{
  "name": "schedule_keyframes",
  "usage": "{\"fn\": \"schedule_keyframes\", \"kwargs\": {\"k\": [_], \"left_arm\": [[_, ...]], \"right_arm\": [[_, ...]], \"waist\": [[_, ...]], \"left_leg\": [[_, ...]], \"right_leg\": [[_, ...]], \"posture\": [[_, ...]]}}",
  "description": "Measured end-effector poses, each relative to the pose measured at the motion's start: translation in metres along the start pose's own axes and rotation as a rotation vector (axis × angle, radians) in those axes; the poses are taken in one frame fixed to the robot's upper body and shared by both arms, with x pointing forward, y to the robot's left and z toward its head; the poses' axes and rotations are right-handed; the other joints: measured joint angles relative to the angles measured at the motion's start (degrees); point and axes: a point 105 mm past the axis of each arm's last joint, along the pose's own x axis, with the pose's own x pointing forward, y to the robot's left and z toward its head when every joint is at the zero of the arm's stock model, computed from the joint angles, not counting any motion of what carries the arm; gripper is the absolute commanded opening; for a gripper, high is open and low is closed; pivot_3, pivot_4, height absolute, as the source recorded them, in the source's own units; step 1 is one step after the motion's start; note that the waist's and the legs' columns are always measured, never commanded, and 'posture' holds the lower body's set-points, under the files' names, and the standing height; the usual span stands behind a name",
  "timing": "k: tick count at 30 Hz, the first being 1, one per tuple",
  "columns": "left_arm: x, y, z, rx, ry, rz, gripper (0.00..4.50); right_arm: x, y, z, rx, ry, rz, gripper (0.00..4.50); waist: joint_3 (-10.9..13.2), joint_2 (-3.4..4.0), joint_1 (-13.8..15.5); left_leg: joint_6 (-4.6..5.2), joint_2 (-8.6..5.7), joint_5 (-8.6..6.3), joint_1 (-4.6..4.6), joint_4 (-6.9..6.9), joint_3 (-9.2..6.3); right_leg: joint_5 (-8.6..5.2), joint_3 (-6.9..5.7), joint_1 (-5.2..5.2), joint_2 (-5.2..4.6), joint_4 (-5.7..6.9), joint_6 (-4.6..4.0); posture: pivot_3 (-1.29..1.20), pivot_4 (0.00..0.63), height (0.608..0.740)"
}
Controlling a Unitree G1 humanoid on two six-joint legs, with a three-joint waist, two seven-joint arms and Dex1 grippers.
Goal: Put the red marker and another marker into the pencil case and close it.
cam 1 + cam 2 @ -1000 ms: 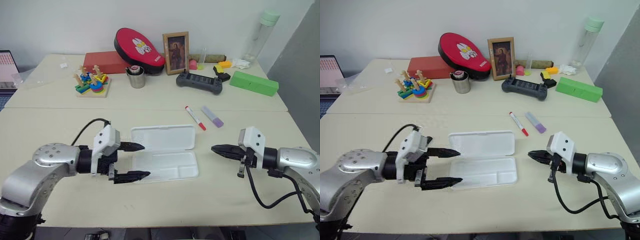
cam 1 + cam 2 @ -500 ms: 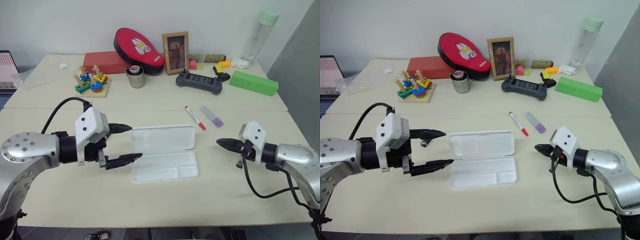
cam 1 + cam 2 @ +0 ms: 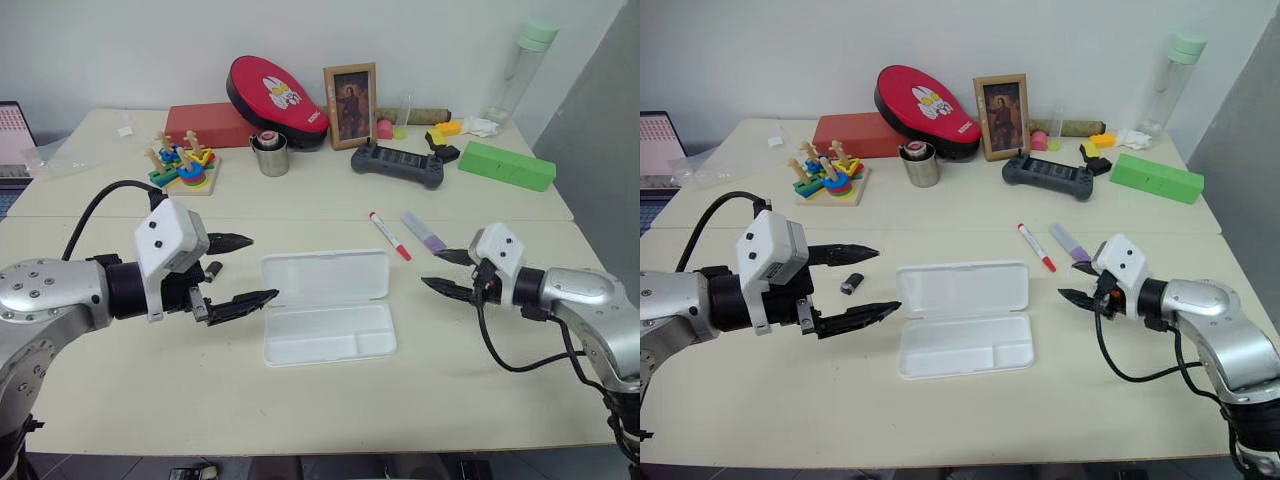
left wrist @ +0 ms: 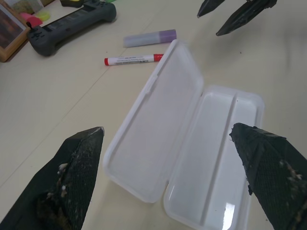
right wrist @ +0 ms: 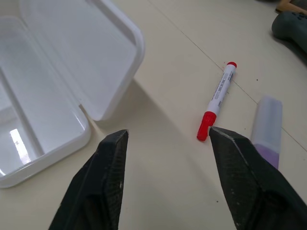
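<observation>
The pencil case (image 3: pixel 327 303) lies open and flat in the middle of the near table, lid on the far side, empty tray nearer me. The red marker (image 3: pixel 389 236) and the lilac marker (image 3: pixel 424 232) lie side by side on the table beyond the case's right end. My left gripper (image 3: pixel 262 268) hovers open just left of the case, touching nothing. My right gripper (image 3: pixel 431 268) is open right of the case, just short of the markers. In the right wrist view the red marker (image 5: pixel 217 100) lies a little ahead, between its fingers (image 5: pixel 108 177).
A small black piece (image 3: pixel 851 284) lies on the table by my left gripper. On the far table stand a game controller (image 3: pixel 397 163), a green box (image 3: pixel 507 165), a steel cup (image 3: pixel 270 155), a picture frame (image 3: pixel 351 105), a wooden stacking toy (image 3: pixel 182 165) and a bottle (image 3: pixel 522 60).
My right gripper has opened and moved forward towards the markers. My left gripper has risen and drawn back left, away from the case's edge.
</observation>
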Motion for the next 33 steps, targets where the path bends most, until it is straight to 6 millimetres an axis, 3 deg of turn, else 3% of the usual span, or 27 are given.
{"fn": "schedule_keyframes", "kwargs": {"k": [1, 6, 14, 20, 27, 33], "left_arm": [[-0.001, 0.001, 0.0, -0.002, 0.0, 0.005, 4.5], [-0.001, 0.005, 0.0, 0.003, 0.0, 0.021, 4.5], [0.002, 0.008, 0.0, 0.014, 0.001, 0.029, 4.5], [0.002, 0.009, 0.0, 0.016, 0.002, 0.034, 4.5], [0.001, 0.008, -0.001, 0.013, 0.008, 0.043, 4.5], [-0.008, 0.005, -0.004, 0.018, 0.062, 0.038, 4.5]], "right_arm": [[0.004, -0.006, 0.003, -0.005, -0.001, -0.015, 3.81], [0.021, -0.033, 0.01, -0.033, 0.005, -0.075, 3.81], [0.067, -0.05, 0.018, 0.03, -0.029, -0.052, 3.81], [0.089, -0.049, 0.013, 0.084, -0.001, -0.021, 3.81], [0.102, -0.03, 0.002, 0.075, 0.033, 0.056, 3.81], [0.103, -0.027, -0.012, 0.118, 0.071, 0.072, 3.81]], "waist": [[0.0, 0.0, -0.03], [0.01, 0.01, -0.09], [0.05, 0.07, -0.61], [0.06, 0.08, -0.64], [0.07, 0.1, -1.25], [0.09, 0.12, -1.27]], "left_leg": [[0.0, 0.0, 0.0, 0.0, 0.0, 0.01], [0.0, 0.0, 0.0, -0.01, -0.03, 0.01], [0.0, 0.0, 0.0, -0.08, -0.13, 0.0], [0.0, 0.0, 0.0, -0.09, -0.17, -0.02], [0.0, 0.01, 0.0, -0.09, -0.17, -0.02], [0.0, 0.02, 0.0, -0.09, -0.17, -0.02]], "right_leg": [[0.01, 0.01, 0.0, 0.0, 0.02, 0.0], [0.14, 0.0, -0.01, 0.0, 0.01, -0.15], [0.15, -0.02, -0.14, 0.02, 0.04, -0.2], [0.15, -0.04, -0.14, 0.02, 0.05, -0.2], [0.15, -0.03, -0.18, 0.03, 0.11, -0.2], [0.15, -0.03, -0.2, 0.04, 0.13, -0.2]], "posture": [[0.0, 0.15, 0.74], [0.0, 0.15, 0.74], [0.0, 0.15, 0.74], [0.0, 0.15, 0.74], [0.0, 0.15, 0.74], [0.0, 0.15, 0.74]]}}
